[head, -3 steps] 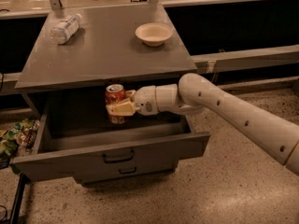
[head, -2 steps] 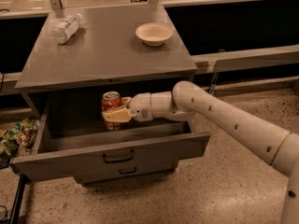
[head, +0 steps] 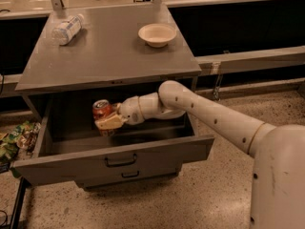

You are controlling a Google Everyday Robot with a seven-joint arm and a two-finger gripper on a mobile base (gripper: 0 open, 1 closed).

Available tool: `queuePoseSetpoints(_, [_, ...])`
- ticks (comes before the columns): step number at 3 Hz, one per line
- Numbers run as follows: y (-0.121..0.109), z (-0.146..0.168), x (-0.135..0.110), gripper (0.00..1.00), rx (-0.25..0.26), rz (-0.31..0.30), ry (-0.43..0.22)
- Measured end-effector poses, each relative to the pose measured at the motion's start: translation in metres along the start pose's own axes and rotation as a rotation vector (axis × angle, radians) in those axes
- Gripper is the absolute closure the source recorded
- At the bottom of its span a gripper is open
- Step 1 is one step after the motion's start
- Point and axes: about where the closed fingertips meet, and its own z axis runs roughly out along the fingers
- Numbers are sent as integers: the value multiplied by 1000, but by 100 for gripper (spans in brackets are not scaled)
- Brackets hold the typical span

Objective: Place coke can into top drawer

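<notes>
The red coke can (head: 100, 110) with a silver top stands upright inside the open top drawer (head: 114, 157), left of its middle. My gripper (head: 108, 121) reaches in from the right on a white arm and its tan fingers (head: 110, 123) are shut around the can's lower half. The drawer is pulled out, with a dark bar handle (head: 120, 161) on its front. Whether the can rests on the drawer floor is hidden by the fingers.
A clear plastic water bottle (head: 67, 28) lies at the cabinet top's back left. A cream bowl (head: 157, 34) sits at back right. A shorter drawer (head: 128, 176) is below. Snack bags (head: 13, 138) lie on the floor at the left.
My gripper has carried the can leftward and lower inside the drawer. The arm has reached further left across the open drawer.
</notes>
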Motion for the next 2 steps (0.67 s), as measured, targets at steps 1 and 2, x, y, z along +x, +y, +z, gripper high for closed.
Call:
queuePoseSetpoints(1, [-11,20,14,67,34,-24,0])
queuePoseSetpoints(2, [-5,35,30,35,77,-59,-19])
